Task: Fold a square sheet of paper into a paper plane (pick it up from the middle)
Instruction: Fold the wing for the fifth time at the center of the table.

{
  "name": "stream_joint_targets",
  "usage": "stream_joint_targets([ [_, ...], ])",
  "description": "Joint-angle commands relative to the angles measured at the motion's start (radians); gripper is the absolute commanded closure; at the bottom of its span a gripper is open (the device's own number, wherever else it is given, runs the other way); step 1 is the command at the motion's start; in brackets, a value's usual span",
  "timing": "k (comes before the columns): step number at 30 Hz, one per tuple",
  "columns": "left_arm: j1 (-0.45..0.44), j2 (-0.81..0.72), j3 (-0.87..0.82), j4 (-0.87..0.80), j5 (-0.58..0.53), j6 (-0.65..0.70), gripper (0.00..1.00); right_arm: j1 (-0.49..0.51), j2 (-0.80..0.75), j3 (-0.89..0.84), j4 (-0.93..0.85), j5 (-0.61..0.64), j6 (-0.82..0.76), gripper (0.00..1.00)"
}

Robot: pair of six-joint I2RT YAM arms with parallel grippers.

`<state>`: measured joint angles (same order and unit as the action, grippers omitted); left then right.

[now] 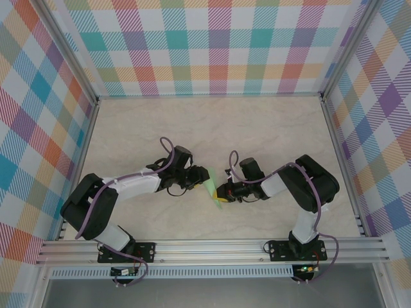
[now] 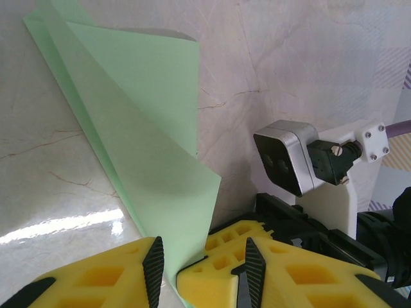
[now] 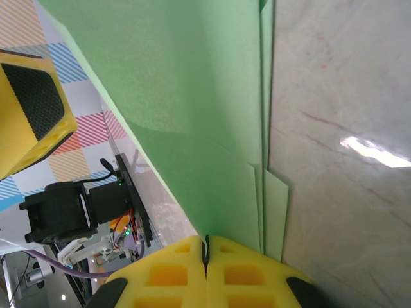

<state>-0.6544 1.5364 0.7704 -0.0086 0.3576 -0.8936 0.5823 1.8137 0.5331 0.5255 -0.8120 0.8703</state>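
Pale-green square sheet of paper (image 2: pixel 148 128), part-folded, upright over mid-counter (image 1: pixel 257 128), long axis near-to-far: pinched in the fully closed right gripper (image 3: pixel 205 247); left gripper (image 2: pixel 202 247) half-open, beside the paper, apparently ungripped.

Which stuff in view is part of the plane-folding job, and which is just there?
Job: green paper, partly folded; right tool, shut on its edge; left tool, jaws apart, nothing between.
Just there: table; plaid walls; aluminium frame.
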Motion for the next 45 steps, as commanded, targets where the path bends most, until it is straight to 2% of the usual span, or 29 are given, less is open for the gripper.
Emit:
stream_joint_targets([
  [1, -0.011, 0.027, 0.024, 0.04, 0.008, -0.002, 0.59, -0.006, 0.039, -0.028, -0.162, 0.095, -0.008, 0.96],
  [23, -0.042, 0.107, -0.005, 0.195, 0.067, -0.004, 0.57, -0.006, 0.046, -0.026, -0.182, 0.111, -0.007, 0.96],
  [38, -0.042, 0.224, 0.009, 0.242, 0.071, 0.016, 0.57, -0.006, 0.043, -0.027, -0.19, 0.115, -0.004, 0.96],
  [45, -0.042, 0.246, -0.005, 0.211, 0.063, 0.03, 0.58, -0.006, 0.019, -0.018, -0.22, 0.124, -0.007, 0.94],
])
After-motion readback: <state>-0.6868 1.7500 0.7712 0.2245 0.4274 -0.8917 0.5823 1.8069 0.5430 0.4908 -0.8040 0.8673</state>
